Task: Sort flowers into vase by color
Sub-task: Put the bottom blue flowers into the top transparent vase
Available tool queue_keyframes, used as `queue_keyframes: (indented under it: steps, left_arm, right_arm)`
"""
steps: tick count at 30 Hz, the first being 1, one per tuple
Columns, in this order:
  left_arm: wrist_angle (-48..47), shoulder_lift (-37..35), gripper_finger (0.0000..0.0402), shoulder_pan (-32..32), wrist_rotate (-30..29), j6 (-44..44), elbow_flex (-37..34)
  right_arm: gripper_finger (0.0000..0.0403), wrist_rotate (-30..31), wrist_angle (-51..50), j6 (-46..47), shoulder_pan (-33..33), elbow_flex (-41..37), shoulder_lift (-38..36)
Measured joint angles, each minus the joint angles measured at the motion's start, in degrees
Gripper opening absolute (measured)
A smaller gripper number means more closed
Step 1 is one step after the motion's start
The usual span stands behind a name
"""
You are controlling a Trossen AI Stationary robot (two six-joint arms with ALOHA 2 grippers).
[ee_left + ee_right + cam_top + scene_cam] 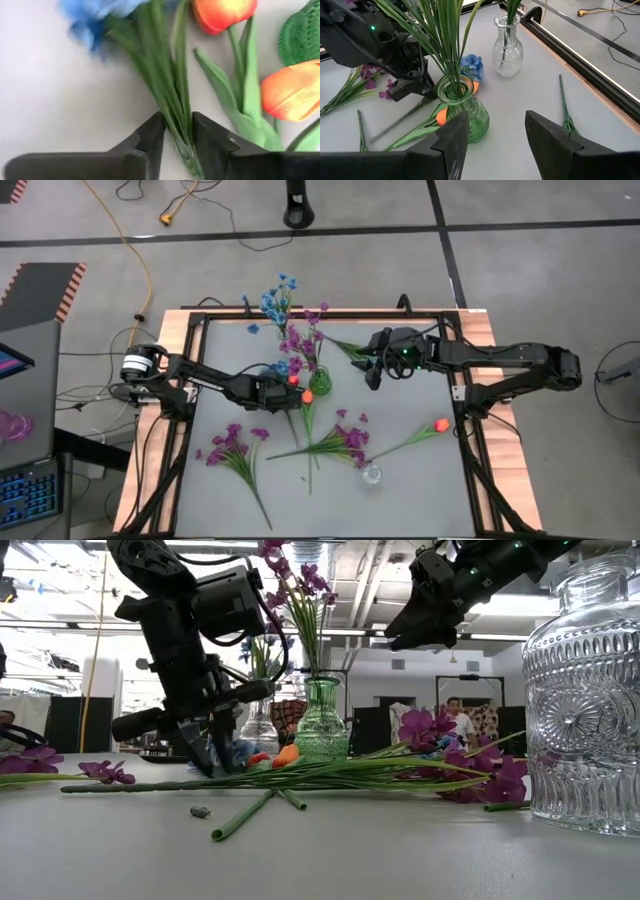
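My left gripper (272,387) is low at mid-table, shut on a blue sprig (283,368) that lies beside two orange tulip buds (225,12) and the green glass vase (320,384). That vase holds purple sprigs (303,340). A clear vase (281,323) at the far side holds blue sprigs. My right gripper (374,372) hangs open in the air to the right of the green vase (462,110), touching nothing. More purple sprigs (236,446) and one tulip (440,425) lie flat on the near half of the table. My left gripper (177,125) pinches the blue sprig's bundle of thin green stems (172,107) a short way below the bloom (97,15), one finger (152,135) on either side. It comes from above, slanting in from the table's left. The sprig lies on the table.
An empty clear glass vase (372,475) stands near the near edge, large at the right of the low view (585,690). A purple bunch (342,442) and loose green stems (250,815) lie mid-table. A leafy stem (345,346) bundle runs under my right gripper. Black rails (470,430) frame the table.
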Motion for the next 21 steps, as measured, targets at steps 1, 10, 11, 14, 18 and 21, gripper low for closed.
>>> queue_keyframes:
  steps: [1,10,11,14,18,21]
  left_arm:
    - [-0.12,0.0,0.0072,0.0,-0.09,0.34,-0.04]
    - [-0.4,-0.39,0.0008,0.02,-0.96,3.32,-0.13]
    - [-0.64,-0.93,0.001,0.03,-1.17,3.89,-0.22]
    - [-1.79,-2.78,0.001,0.07,-2.54,4.94,-0.44]
    - [-3.61,-6.98,0.001,0.05,-5.06,6.14,-0.37]
    - [-4.6,-10.07,0.0011,0.02,-6.08,7.95,-0.37]
  right_arm:
    - [0.0223,0.0,0.0,0.0,0.0,0.0,0.0]
    - [0.0223,0.0,0.0,0.0,0.0,0.0,0.0]
    - [0.0223,-0.01,0.0,0.0,0.01,0.0,0.0]
    - [0.0223,0.0,0.02,0.0,0.0,0.0,0.0]
    - [0.0223,-0.02,0.02,0.0,0.0,-0.01,0.0]
    - [0.0223,-0.02,0.02,0.0,0.01,0.0,0.0]
